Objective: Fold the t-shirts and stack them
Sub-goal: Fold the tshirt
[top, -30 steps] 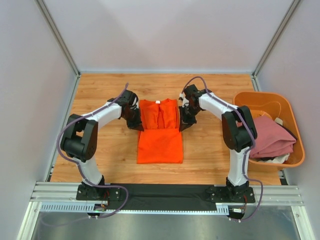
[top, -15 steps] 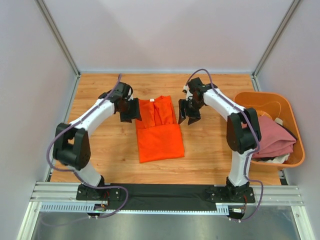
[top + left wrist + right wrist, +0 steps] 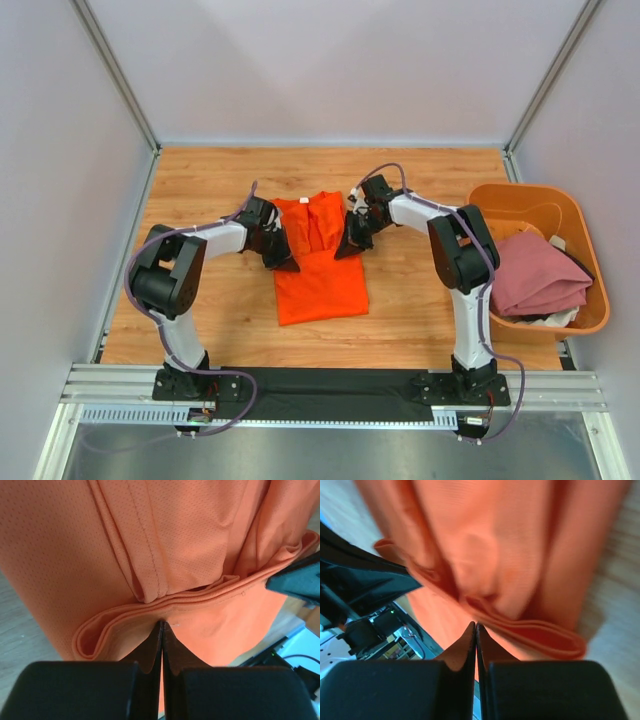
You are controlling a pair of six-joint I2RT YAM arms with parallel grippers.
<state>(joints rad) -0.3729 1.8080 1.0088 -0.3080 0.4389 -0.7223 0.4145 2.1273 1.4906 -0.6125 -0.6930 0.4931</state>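
Observation:
The orange t-shirt point(image 3: 318, 272) lies partly folded in the middle of the table, its upper part doubled into a thick fold. My left gripper point(image 3: 290, 264) is down at the fold's left edge and my right gripper point(image 3: 345, 250) at its right edge. In the left wrist view the left gripper point(image 3: 162, 624) has its tips pinched together on the layered fold edge point(image 3: 120, 625). The right gripper point(image 3: 476, 625) is pinched the same way on the cloth point(image 3: 530, 630). A pink t-shirt point(image 3: 535, 275) lies bunched in the tub.
An orange plastic tub point(image 3: 525, 188) stands at the table's right edge with the pink shirt and other cloth in it. Grey walls close off the left, right and back. The black base rail point(image 3: 320, 385) runs along the near edge.
Both grippers let go of the shirt, lifted open half a second ago, then came down and shut on the fold's two side edges. The shirt lies slightly skewed.

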